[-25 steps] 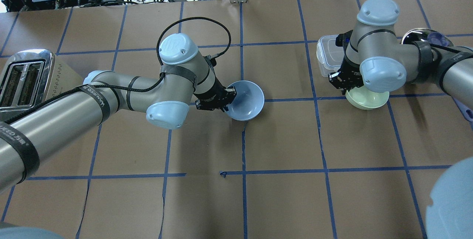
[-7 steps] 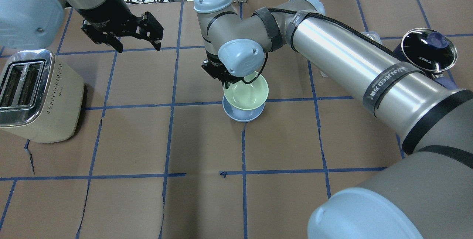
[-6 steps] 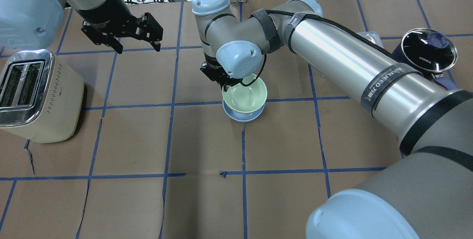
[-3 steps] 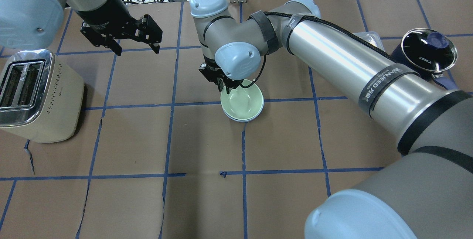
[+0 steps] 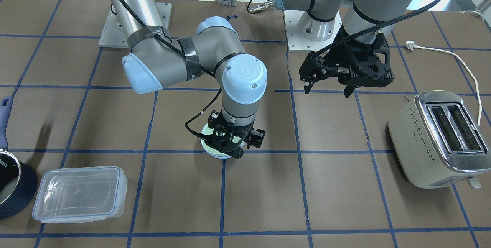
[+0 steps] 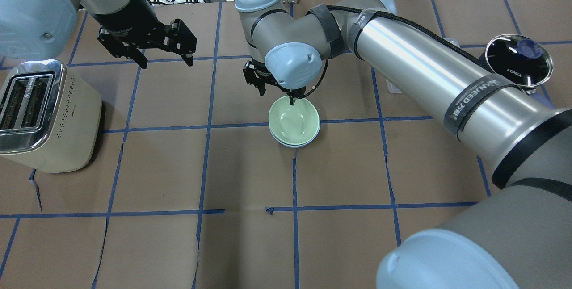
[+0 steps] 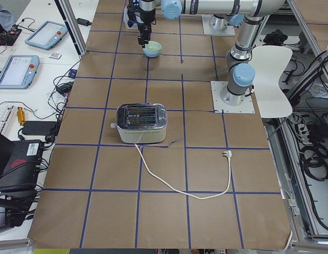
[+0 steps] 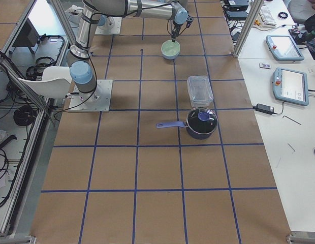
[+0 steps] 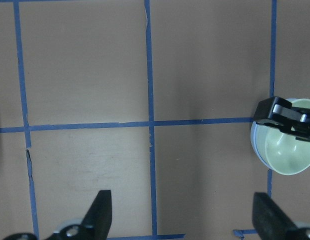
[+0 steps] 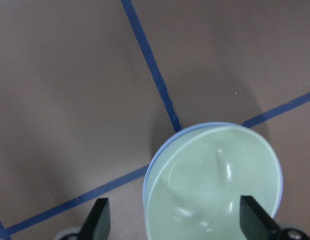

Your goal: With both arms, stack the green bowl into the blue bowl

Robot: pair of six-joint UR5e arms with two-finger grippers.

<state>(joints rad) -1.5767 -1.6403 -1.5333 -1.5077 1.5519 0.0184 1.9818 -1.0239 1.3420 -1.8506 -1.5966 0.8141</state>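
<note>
The green bowl sits nested inside the blue bowl near the table's middle; only the blue rim shows around it. My right gripper hangs just above the stack's far rim, open and empty. In the right wrist view the green bowl lies below, between the spread fingers, with the blue rim around it. My left gripper is open and empty, raised well to the left of the bowls. The left wrist view shows the stack at its right edge.
A cream toaster stands at the left edge, its cord trailing behind it. A dark navy pot sits at the far right. A clear plastic container lies near the pot. Brown paper with blue tape lines covers the table.
My right gripper lowered the green bowl into the blue bowl, opened, and rose slightly off the rim. The left gripper, earlier on the blue bowl, has risen and moved off to the left.
</note>
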